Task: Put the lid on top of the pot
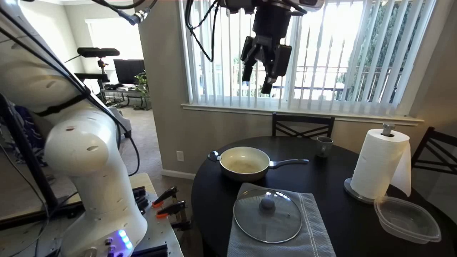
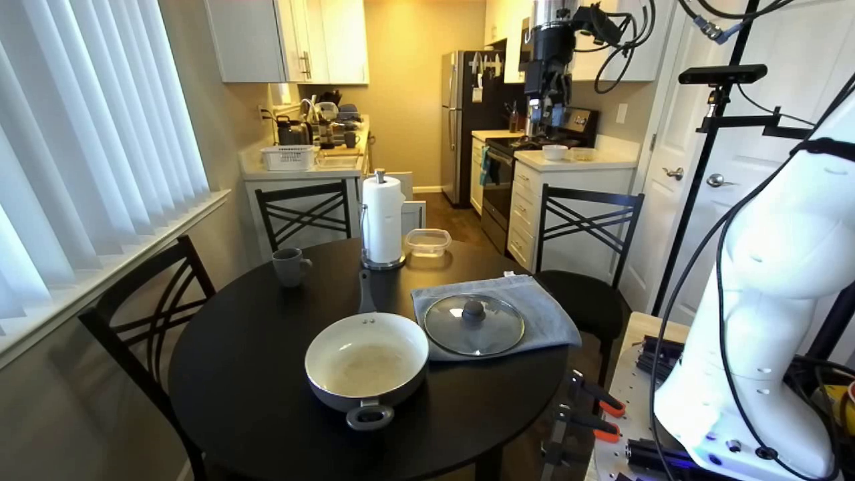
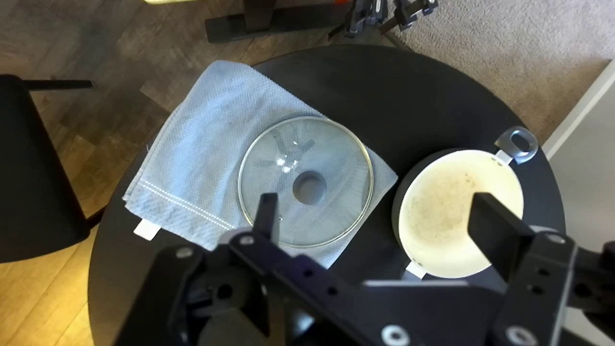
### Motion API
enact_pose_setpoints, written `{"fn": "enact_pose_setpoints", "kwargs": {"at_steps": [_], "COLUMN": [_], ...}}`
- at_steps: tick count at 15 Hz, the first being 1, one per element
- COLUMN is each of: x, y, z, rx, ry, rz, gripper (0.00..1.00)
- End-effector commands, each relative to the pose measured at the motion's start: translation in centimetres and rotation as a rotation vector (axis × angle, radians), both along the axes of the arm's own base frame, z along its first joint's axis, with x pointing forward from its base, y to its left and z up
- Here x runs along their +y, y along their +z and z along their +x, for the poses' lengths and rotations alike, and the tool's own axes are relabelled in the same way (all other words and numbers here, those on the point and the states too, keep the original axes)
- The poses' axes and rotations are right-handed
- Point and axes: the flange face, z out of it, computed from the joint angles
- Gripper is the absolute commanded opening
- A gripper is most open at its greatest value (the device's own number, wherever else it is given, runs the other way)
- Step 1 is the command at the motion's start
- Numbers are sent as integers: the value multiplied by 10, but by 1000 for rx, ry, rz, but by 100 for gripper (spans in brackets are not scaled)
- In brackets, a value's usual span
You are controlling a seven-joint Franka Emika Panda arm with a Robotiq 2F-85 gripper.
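The lid is clear glass with a metal rim and dark centre knob. It lies flat, knob up, on a folded grey-blue cloth in both exterior views and in the wrist view. The pot, cream inside and dark outside, stands uncovered beside the cloth in both exterior views and in the wrist view. My gripper is open and empty, high above the table, in both exterior views. In the wrist view its fingers are wide apart; its right finger covers part of the pot.
The cloth lies on the round dark table. A grey mug, a paper towel roll and a clear plastic container also stand there. The pot's long handle points toward the paper towel roll. Chairs surround the table.
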Motion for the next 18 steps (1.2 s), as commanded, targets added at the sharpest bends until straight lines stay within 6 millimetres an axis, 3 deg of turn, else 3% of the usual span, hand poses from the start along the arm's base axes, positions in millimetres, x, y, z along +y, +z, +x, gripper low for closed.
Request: {"fn": "enact_pose_setpoints", "kwargs": {"at_steps": [1,7,11,12,15,16,17,18], "x": [-18,-37,-43,-46,-52,-53,-48,-50], "y": [-36,-100,-154,-169,-254,-274,-242,-263], "z": [51,150,197,203,198,198,200,199], "rx": [-107,-394,-560,-598,-635,-641,-622,-612], "ry": [67,98,130,153,137,131,110,113], "rz": [-116,-303,-436,-460,-486,-489,-475,-478], "gripper": [100,100,100,100,100,100,100,100]}}
